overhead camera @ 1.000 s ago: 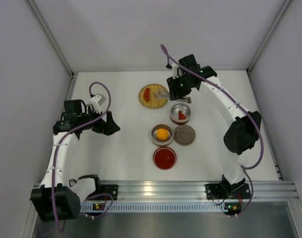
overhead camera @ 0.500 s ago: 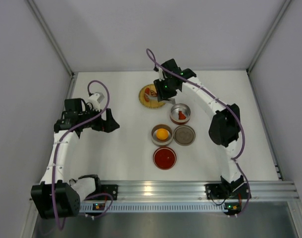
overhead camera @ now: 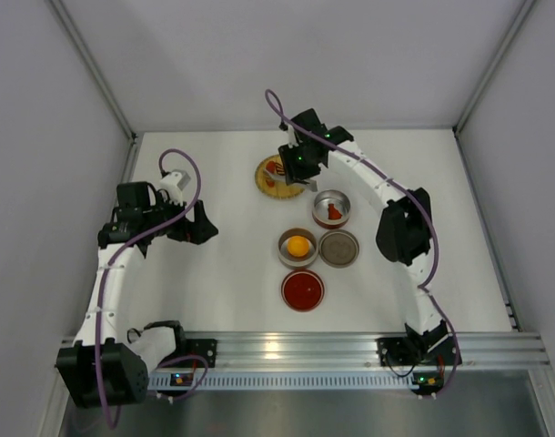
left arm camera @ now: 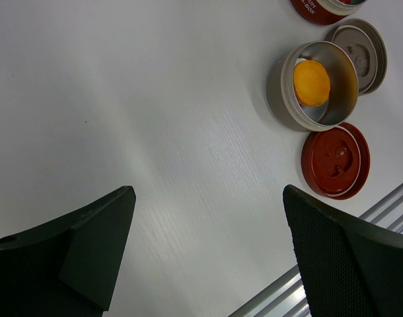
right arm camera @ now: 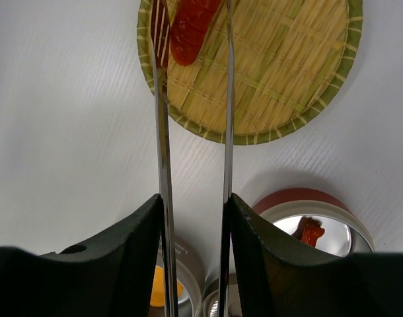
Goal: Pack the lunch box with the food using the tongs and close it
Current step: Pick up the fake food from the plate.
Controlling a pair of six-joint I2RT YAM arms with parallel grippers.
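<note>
My right gripper [right arm camera: 193, 198] is shut on the silver tongs [right arm camera: 163, 132], one thin arm against each finger. The tongs' tips reach over the woven plate [right arm camera: 287, 66] on either side of an elongated red food piece [right arm camera: 188, 26]. From above, the right gripper [overhead camera: 294, 168] hangs over that plate [overhead camera: 265, 178]. One lunch box tin [overhead camera: 331, 208] holds a red piece [overhead camera: 333, 214]; another tin [overhead camera: 298, 247] holds the orange-yellow piece [left arm camera: 311, 82]. My left gripper [left arm camera: 207, 191] stands open over bare table, nothing between its fingers.
A grey lid [overhead camera: 339, 248] lies right of the tin with the orange piece, and a red lid [overhead camera: 303, 289] lies just in front of it. White walls enclose the table on three sides. An aluminium rail [overhead camera: 296, 346] runs along the near edge.
The right arm has swung left with the tongs, from beside the plate to above it, and its jaws have eased slightly. The left arm has not moved.
</note>
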